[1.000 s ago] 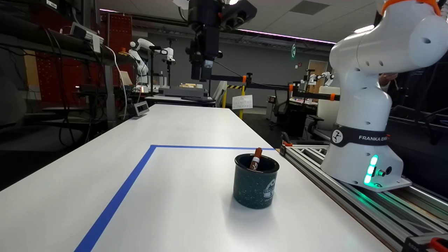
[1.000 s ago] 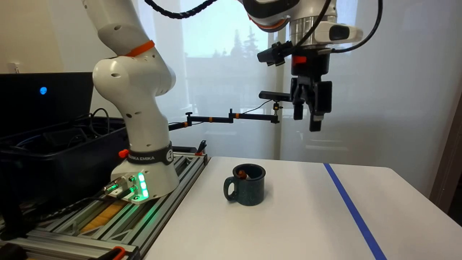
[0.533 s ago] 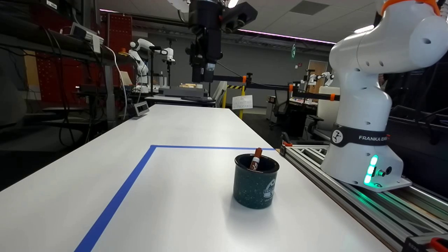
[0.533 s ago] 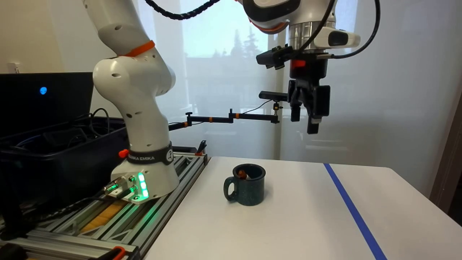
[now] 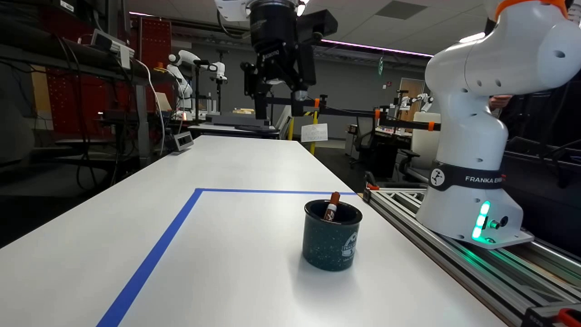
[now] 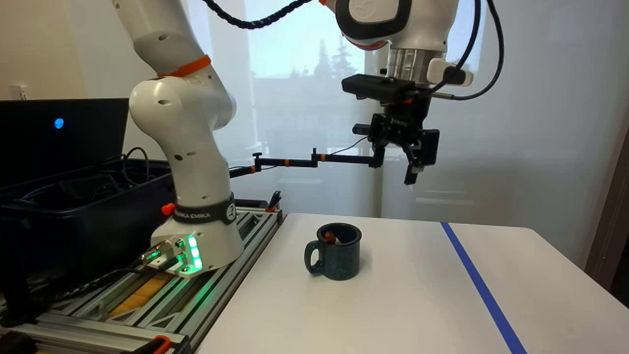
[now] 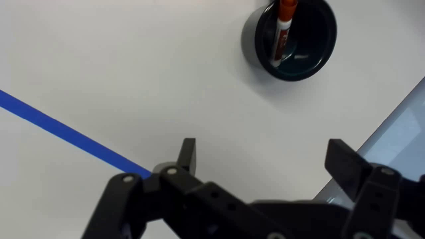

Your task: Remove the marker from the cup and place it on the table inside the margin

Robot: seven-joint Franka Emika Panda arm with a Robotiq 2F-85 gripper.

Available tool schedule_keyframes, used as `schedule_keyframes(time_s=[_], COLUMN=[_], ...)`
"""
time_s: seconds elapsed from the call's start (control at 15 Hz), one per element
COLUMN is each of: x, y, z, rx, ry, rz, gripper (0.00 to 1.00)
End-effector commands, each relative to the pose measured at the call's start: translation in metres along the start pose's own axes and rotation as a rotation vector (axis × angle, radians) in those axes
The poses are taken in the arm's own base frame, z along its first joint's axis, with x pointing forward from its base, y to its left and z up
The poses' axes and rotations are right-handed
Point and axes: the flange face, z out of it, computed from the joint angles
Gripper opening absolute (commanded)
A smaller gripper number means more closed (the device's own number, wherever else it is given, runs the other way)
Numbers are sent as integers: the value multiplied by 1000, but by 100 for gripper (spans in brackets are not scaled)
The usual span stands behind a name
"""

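Observation:
A brown-capped marker [image 5: 332, 206] with a white and brown barrel leans in a dark green speckled cup [image 5: 324, 245], cap end up, poking above the rim. The marker shows in the wrist view [image 7: 281, 38], and its cap shows in an exterior view [image 6: 330, 238]. The cup [image 6: 341, 260] stands upright on the white table, its handle towards the robot base. Blue tape [image 5: 168, 236] marks the margin; the cup is inside it. My gripper [image 5: 279, 111] is open and empty, high above the table and away from the cup. In the wrist view the gripper [image 7: 262, 144] has its fingers wide apart.
The robot base [image 5: 472, 213] stands on an aluminium rail frame [image 6: 236, 275] along the table's edge. A black jointed camera arm [image 6: 344, 160] is behind the gripper in an exterior view. A black bin [image 6: 83, 221] stands beside the base.
My gripper has turned about its vertical axis, so both fingers now show apart in both exterior views. It has come down slightly. The cup and marker have not moved.

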Motion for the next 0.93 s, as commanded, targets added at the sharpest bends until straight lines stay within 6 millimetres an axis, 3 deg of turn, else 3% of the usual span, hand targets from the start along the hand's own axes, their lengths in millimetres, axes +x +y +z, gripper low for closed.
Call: schedule_keyframes(time_s=[0.0,0.33,0.87], x=[-14,-40,-49], y=[-18,-22,-39], z=[9,18,72], rx=[65,88,105], ry=[-115,-280,-329], rz=[-105,-190,-248], gripper=[100,100,100])
